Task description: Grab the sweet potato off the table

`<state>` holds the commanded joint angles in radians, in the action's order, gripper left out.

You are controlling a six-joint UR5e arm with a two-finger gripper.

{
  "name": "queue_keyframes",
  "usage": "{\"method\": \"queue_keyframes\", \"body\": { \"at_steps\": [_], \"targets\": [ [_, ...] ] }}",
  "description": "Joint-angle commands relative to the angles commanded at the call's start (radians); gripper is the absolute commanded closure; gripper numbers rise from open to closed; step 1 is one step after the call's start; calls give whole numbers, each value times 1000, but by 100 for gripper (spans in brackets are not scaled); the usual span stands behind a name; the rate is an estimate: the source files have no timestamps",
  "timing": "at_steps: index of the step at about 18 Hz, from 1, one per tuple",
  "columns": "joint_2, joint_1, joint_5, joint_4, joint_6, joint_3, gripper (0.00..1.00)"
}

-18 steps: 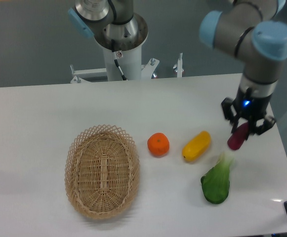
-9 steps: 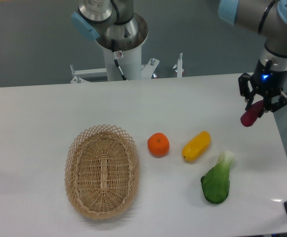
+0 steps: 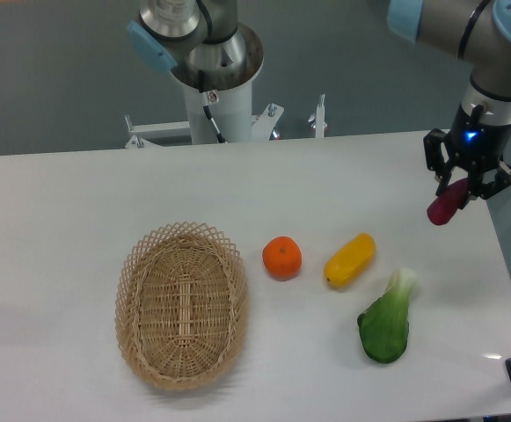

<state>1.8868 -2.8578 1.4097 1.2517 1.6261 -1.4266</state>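
The sweet potato (image 3: pixel 443 205), a small dark magenta tuber, hangs tilted in my gripper (image 3: pixel 466 187), clear above the white table (image 3: pixel 79 193) near its far right edge. The gripper's black fingers are shut on the tuber's upper end; its lower end sticks out down and to the left. A blue light glows on the gripper's wrist.
A wicker basket (image 3: pixel 182 303) lies at the left-centre. A round orange (image 3: pixel 281 257) and a yellow-orange oblong vegetable (image 3: pixel 350 259) lie mid-table. A green bok choy (image 3: pixel 387 322) lies at the front right. The arm's base column (image 3: pixel 215 79) stands behind the table.
One second ago the gripper held the sweet potato slightly lower and nearer the bok choy. It rose up and to the right with it, and has held nearly still for the last half second.
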Motion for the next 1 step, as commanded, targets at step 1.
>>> {"method": "queue_keyframes", "body": {
  "at_steps": [1],
  "targets": [
    [0,0,-2,0,-2,-2,75]
  ]
}}
